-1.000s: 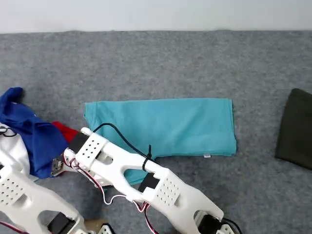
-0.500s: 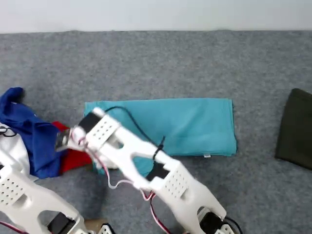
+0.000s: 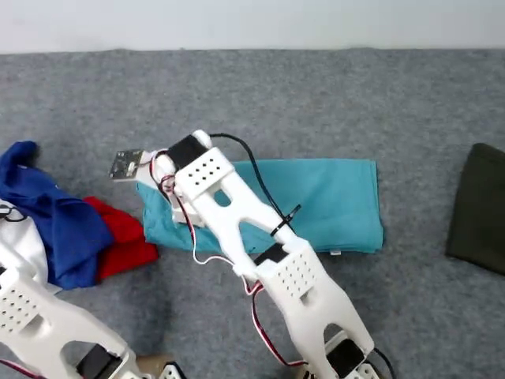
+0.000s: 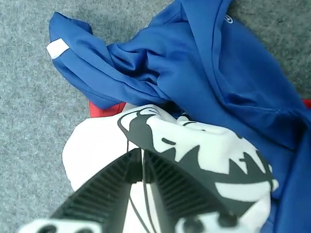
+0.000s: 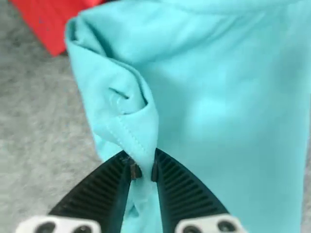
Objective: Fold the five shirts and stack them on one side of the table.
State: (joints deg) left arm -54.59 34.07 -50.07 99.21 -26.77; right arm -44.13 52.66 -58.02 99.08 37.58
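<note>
Starting at the heap well off the teal shirt [image 3: 316, 201], on its pile-side end: my left claw [image 4: 141, 158] hangs over the white shirt [image 4: 204, 145] there. Its fingers are drawn together to a thin slit, and I cannot tell whether any cloth is caught between them. The blue shirt [image 4: 209, 73] lies crumpled against the white one. The red shirt [image 3: 122, 237] pokes out from under it, just beside the teal shirt's near end.

My right claw [image 5: 142, 170] sits at that same end of the teal shirt. It is closed tight on a raised pinch of hem, and the stitched edge puckers up between the fingers.

The teal shirt is already a long band lying flat on the surface [image 3: 260, 103]. Its long axis runs across the surface, from the end I hold out to the free end. So the whole length of the shirt lies away from my right claw, toward the dark green shirt [image 3: 477, 209], which sits well beyond the teal shirt's far end.

I judge the next fold goes along that axis, carrying the pinched end over to the free end. My right arm [image 3: 237, 229] is the one placed for it; my left is farther off, at the heap.
</note>
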